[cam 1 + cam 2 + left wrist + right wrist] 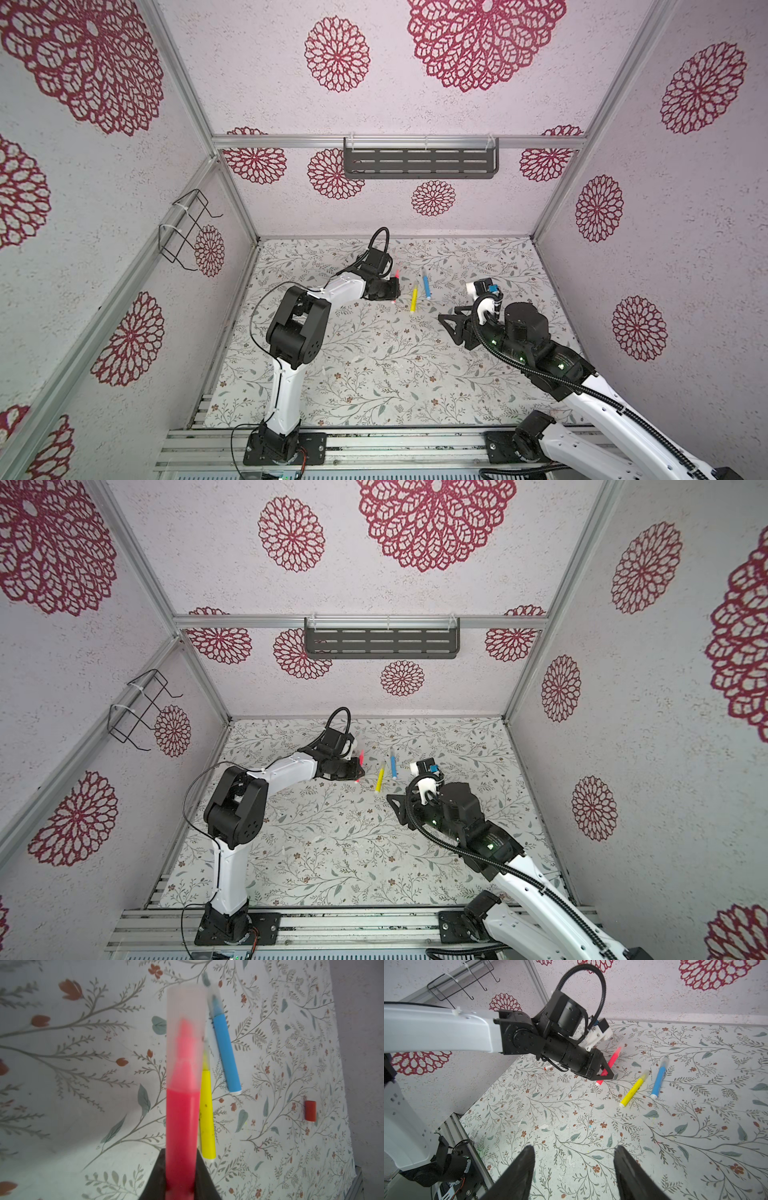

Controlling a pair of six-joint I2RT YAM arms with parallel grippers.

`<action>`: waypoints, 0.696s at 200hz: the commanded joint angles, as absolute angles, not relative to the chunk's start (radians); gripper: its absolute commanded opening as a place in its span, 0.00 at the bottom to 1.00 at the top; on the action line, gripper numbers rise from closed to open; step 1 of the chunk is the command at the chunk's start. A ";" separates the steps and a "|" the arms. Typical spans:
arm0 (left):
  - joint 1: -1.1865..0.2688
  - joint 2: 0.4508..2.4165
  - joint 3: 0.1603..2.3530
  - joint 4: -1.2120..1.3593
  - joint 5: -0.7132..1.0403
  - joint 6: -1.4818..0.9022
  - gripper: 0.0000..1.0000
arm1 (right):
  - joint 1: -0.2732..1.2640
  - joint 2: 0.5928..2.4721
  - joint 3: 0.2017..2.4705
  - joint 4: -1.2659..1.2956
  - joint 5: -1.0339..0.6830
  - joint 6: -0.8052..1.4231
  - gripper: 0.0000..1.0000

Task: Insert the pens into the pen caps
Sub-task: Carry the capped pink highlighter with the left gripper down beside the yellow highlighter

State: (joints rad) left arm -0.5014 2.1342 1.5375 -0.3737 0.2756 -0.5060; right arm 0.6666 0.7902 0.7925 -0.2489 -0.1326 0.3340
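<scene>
Top views: the left gripper hangs over the bench toward its far edge, left of middle. Its jaws are clamped on the pink-red pen, which is held at a low slant; whether its lower end touches the bench I cannot tell. The yellow pen and blue pen lie side by side just right of it, apart from each other. The right gripper hovers nearer the bench middle, right of the pens.

Left wrist view: the pink-red pen runs up out of the closed jaws, and a frosted pen cap covers its tip down to the barrel shoulder, so it looks seated. A loose red pen cap lies alone near a bench edge under a wall; which edge I cannot tell.

Right wrist view: the right gripper's fingers stand well apart with nothing between them. The yellow pen's clear cap and the blue pen's clear cap are both on. The white pen with red ends lies behind the left arm, partly hidden.

Judgement: three pens are capped, and the white pen and red pen cap remain. Next, lay the pink-red pen down, then grip these two small parts precisely and align their axes before pushing.
</scene>
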 commanded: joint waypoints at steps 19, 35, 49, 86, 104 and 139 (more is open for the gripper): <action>-0.516 2.201 1.612 -0.459 0.228 -0.530 0.04 | 0.661 0.771 0.790 -0.240 -0.115 0.338 0.64; -0.521 2.234 1.649 -0.509 0.202 -0.534 0.04 | 0.660 0.769 0.788 -0.238 -0.115 0.338 0.64; -0.529 2.244 1.657 -0.519 0.188 -0.534 0.05 | 0.661 0.769 0.788 -0.238 -0.117 0.338 0.64; -0.542 2.253 1.664 -0.518 0.174 -0.539 0.09 | 0.660 0.762 0.783 -0.238 -0.115 0.338 0.64; -0.549 2.256 1.673 -0.519 0.170 -0.541 0.11 | 0.660 0.758 0.782 -0.238 -0.114 0.340 0.64; -0.562 2.276 1.703 -0.527 0.165 -0.549 0.13 | 0.660 0.747 0.780 -0.243 -0.112 0.341 0.64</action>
